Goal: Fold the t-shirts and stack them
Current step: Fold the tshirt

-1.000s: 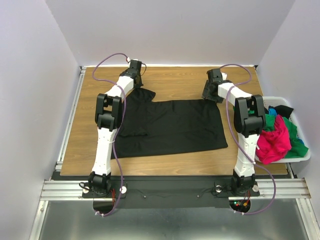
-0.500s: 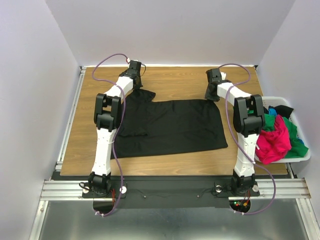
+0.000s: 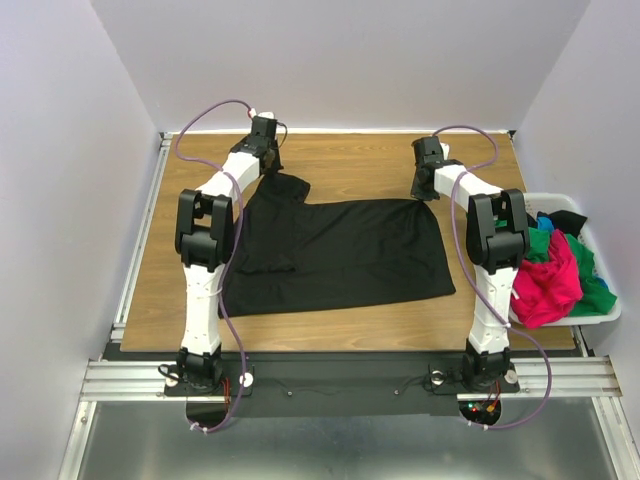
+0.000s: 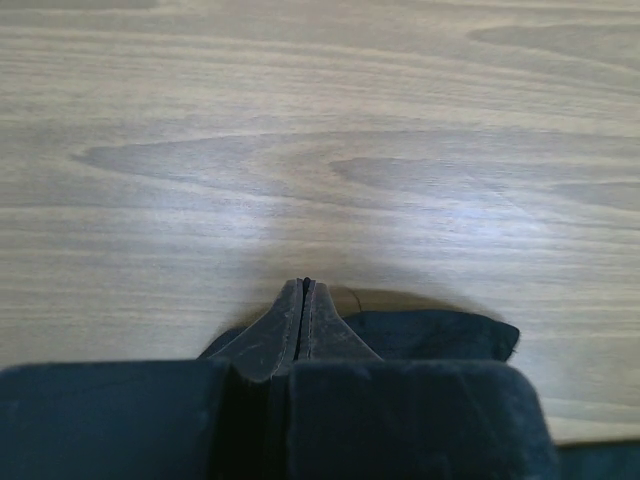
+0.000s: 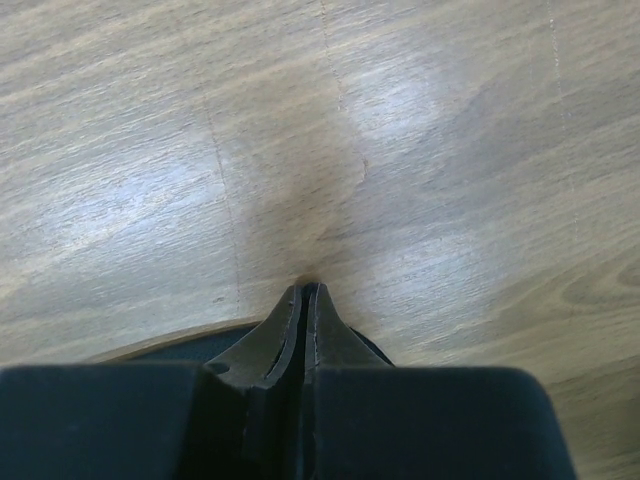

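A large black t-shirt (image 3: 340, 250) lies spread flat on the wooden table (image 3: 350, 155). At its far left sleeve, my left gripper (image 3: 270, 170) is shut on the cloth. The left wrist view shows the fingers pressed together (image 4: 305, 288) with black fabric (image 4: 440, 335) beneath them. My right gripper (image 3: 422, 192) sits at the shirt's far right corner, shut on the edge. In the right wrist view the tips meet (image 5: 308, 290) at the black cloth's edge. Other t-shirts, magenta-pink (image 3: 550, 285), green (image 3: 598, 292), blue (image 3: 537, 222) and black (image 3: 568, 220), lie heaped at the right.
A white plastic basket (image 3: 605, 313) holds the heaped shirts off the table's right edge. Purple-grey walls close in the back and both sides. A metal rail (image 3: 140, 240) runs along the table's left edge.
The right gripper's jaws closed at the shirt's far right corner. The left arm shifted slightly left and away, drawing the sleeve with it.
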Available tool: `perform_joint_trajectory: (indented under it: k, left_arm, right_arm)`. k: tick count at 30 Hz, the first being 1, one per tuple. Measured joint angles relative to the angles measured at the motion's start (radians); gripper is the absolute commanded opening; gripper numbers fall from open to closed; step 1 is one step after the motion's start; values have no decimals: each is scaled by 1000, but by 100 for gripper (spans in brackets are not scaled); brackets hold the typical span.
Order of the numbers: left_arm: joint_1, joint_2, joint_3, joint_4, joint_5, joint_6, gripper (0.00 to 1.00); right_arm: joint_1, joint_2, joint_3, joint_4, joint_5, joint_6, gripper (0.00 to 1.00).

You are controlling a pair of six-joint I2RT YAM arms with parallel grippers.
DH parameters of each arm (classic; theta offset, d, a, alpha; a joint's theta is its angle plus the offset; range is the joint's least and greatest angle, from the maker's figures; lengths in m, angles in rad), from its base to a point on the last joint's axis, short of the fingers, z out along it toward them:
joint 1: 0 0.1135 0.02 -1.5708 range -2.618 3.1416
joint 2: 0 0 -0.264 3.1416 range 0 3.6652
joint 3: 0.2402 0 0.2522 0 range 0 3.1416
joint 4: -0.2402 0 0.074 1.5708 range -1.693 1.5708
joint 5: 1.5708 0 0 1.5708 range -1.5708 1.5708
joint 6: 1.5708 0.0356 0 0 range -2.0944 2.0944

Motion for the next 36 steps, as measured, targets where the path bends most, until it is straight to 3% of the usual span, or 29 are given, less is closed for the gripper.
perform_joint_trajectory:
  k: [16, 28, 36]
  left_arm:
    - [-20, -278, -416, 147, 46, -59, 0]
    - [-53, -657, -814, 237, 27, -175, 0]
    - [-95, -823, -1017, 249, 7, -248, 0]
  right_arm:
    - [0, -151, -180, 25, -69, -13, 0]
    - [0, -262, -299, 56, -113, -1, 0]
    - [0, -326, -362, 62, -129, 1, 0]
